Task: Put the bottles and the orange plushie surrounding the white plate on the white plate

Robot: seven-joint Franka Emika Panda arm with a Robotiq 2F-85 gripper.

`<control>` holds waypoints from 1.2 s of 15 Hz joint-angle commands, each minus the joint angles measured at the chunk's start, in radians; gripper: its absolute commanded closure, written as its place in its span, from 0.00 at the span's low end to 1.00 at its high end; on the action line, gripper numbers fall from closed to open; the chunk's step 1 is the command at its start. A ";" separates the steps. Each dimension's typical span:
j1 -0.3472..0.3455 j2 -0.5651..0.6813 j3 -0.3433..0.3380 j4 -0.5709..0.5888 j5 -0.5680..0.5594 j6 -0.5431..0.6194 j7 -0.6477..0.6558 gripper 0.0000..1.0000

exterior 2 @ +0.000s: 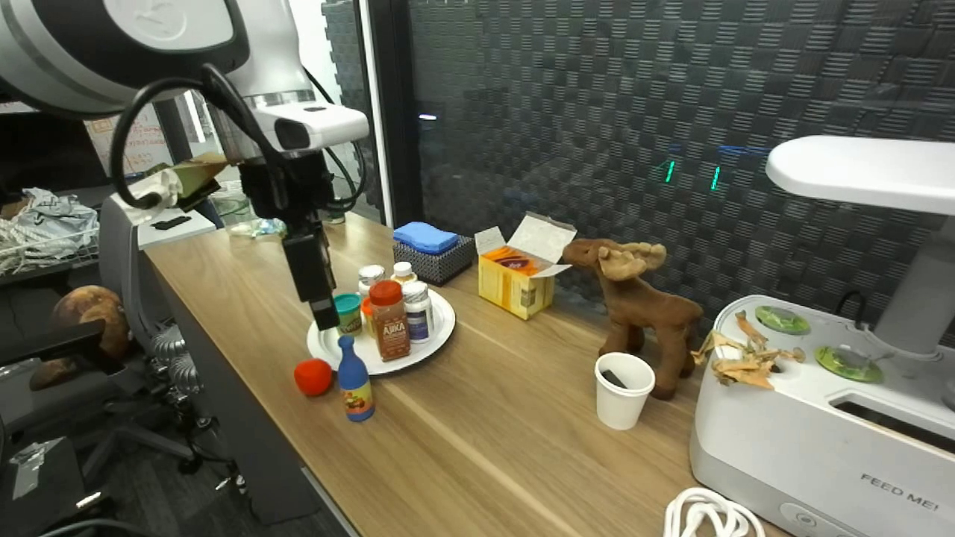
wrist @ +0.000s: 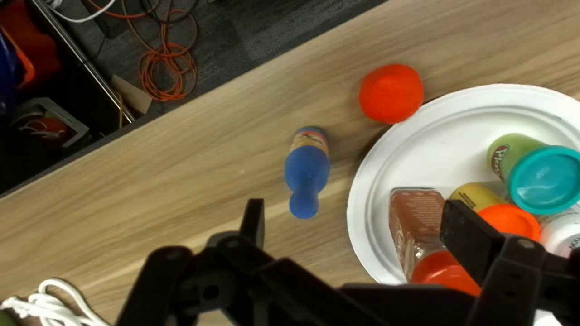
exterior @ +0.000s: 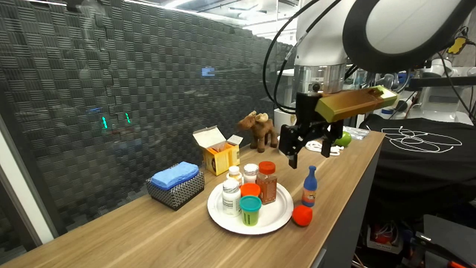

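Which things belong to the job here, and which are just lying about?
Job: white plate; bottles and jars on it; blue bottle and red-orange plushie beside it.

Lying about: yellow carton; brown toy moose; white cup; patterned box; white cord.

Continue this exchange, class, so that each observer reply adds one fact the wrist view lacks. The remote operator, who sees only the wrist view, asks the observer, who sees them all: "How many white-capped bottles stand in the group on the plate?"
Observer: Three white-capped bottles show there in both exterior views.

Operator: What word stands large on the tall red-capped jar?

Observer: AJIKA; it can be read in an exterior view.

Operator: What else is near the white plate, out of my sight?

Observer: A yellow carton, its top flaps open.
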 commanded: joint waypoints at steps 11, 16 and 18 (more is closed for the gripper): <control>-0.074 0.009 -0.040 -0.033 0.172 0.081 -0.030 0.00; -0.071 0.041 -0.040 -0.027 0.221 0.085 -0.038 0.03; -0.071 0.050 -0.040 -0.027 0.225 0.089 -0.036 0.28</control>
